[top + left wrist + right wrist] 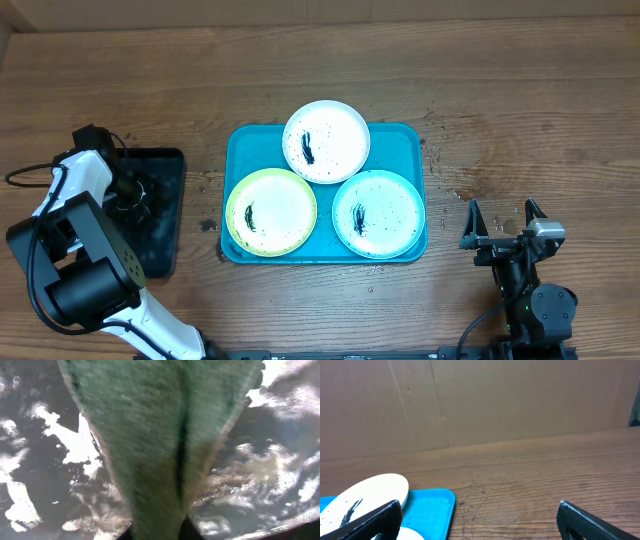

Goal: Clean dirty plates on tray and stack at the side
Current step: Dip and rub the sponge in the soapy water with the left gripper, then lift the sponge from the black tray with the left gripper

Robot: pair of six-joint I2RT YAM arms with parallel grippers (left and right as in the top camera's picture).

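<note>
Three smeared plates lie on the turquoise tray [403,141]: a white-rimmed plate [326,141] at the back, a yellow-green one [271,211] front left and a teal one [378,212] front right. My left gripper [134,192] is down in the black tray [165,215], shut on a green sponge [160,435] that fills the left wrist view and hides the fingertips. My right gripper [503,216] is open and empty, right of the turquoise tray. The right wrist view shows the white plate [365,496] and a tray corner [432,510] at the lower left.
The black tray's wet bottom [45,485] glistens with water under the sponge. Dark specks dot the wooden table [470,130] around the turquoise tray. A brown cardboard wall [495,400] stands at the table's far edge.
</note>
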